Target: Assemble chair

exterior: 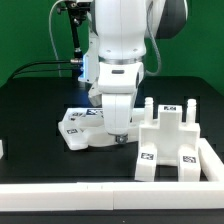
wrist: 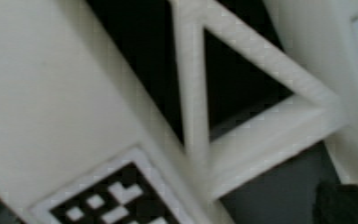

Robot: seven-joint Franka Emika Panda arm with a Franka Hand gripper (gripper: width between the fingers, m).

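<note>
The arm (exterior: 120, 50) hides part of the flat panel (exterior: 76, 128); the wrist view's triangular frame (wrist: 195, 100) is blurred.

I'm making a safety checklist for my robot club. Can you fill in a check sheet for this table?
Surface: black table with a low white wall along the front and the exterior view's right.
Job's things: flat chair piece with tags lies below the arm; bigger chair part with pegs stands to the exterior view's right.
Clutter: small white thing at the exterior view's left edge, cut off.
Grippers: gripper open, low over the flat chair piece.
Cables: black cables behind the arm.
Surroundings: green backdrop.
</note>
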